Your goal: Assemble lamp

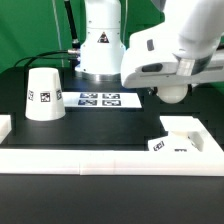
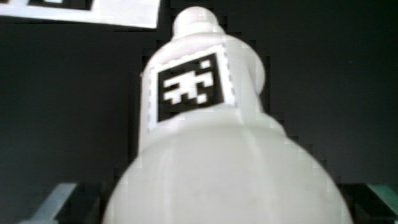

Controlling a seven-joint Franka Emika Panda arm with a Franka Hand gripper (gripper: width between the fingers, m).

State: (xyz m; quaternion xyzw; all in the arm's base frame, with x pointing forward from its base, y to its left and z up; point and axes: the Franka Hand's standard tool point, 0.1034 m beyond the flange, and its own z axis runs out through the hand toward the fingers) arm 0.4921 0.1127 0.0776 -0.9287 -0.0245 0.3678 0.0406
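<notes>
My gripper (image 1: 176, 78) is shut on the white bulb (image 1: 172, 94) and holds it in the air by its round head, above and a little behind the square base (image 1: 184, 131) at the exterior view's right. In the wrist view the bulb (image 2: 210, 130) fills the picture, its tagged neck pointing away, with a dark finger (image 2: 43, 204) on each side of the round head. The cone-shaped shade (image 1: 43, 93) stands on the table at the exterior view's left, well apart from the gripper.
The marker board (image 1: 100, 99) lies flat behind the middle of the table, and its corner shows in the wrist view (image 2: 80, 8). A low white wall (image 1: 90, 158) runs along the front and up both sides. The robot's white body (image 1: 100, 40) stands at the back.
</notes>
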